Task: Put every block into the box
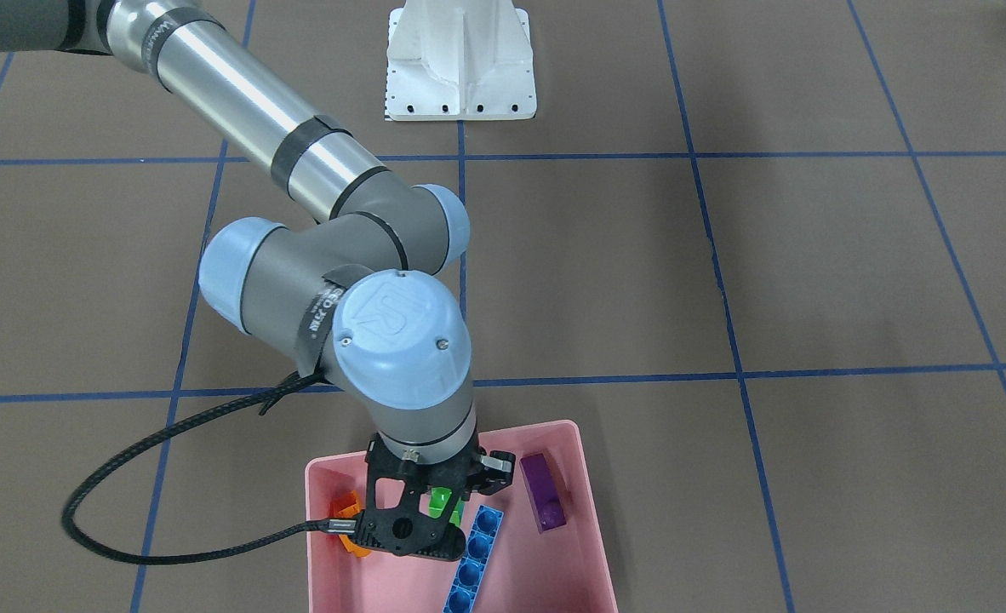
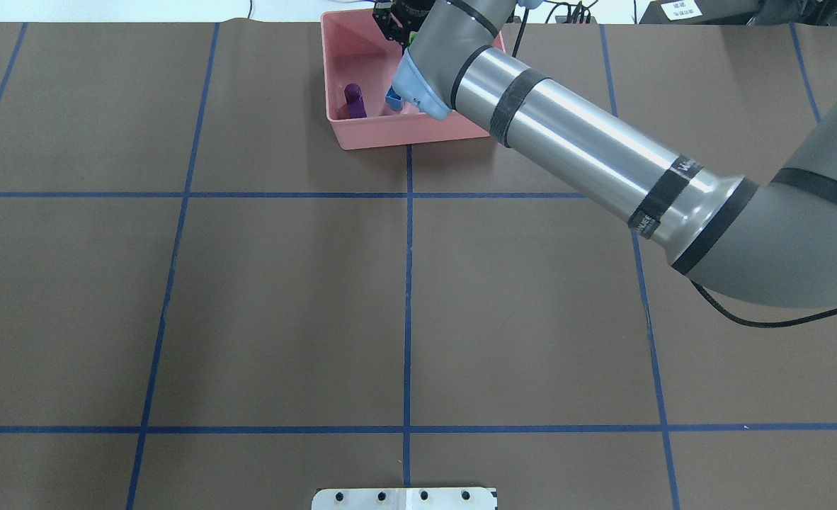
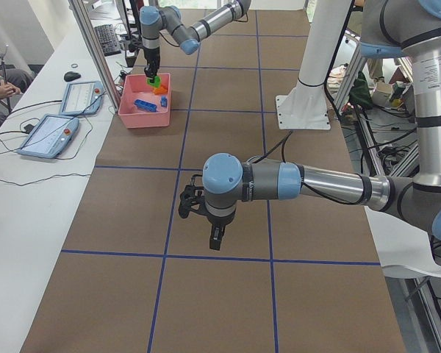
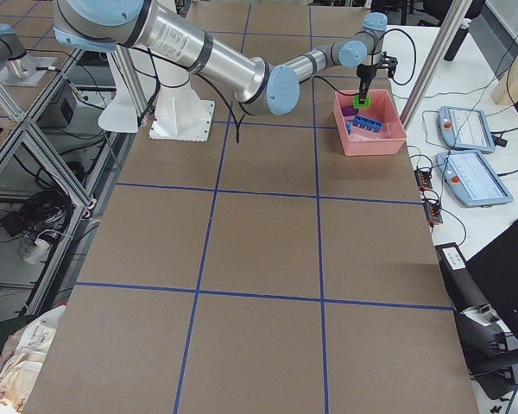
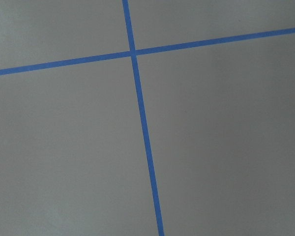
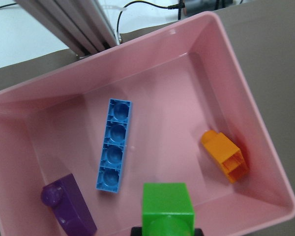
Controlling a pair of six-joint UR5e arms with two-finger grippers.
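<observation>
tray (image 6: 152,54) floor | open lane: between long blue brick (image 6: 113,145) and orange brick (image 6: 224,156) | purple brick (image 6: 69,204) near a corner

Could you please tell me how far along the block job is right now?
Done: the orange brick, purple brick and long blue brick lie in the pink tray. In hand: the right gripper holds the green brick above the tray. Left: releasing it into the tray.

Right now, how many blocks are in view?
4. Long blue block, purple block and orange block lie in the pink box; green block is held by the right pincer over it. Another may be hidden under the pincer.
</observation>
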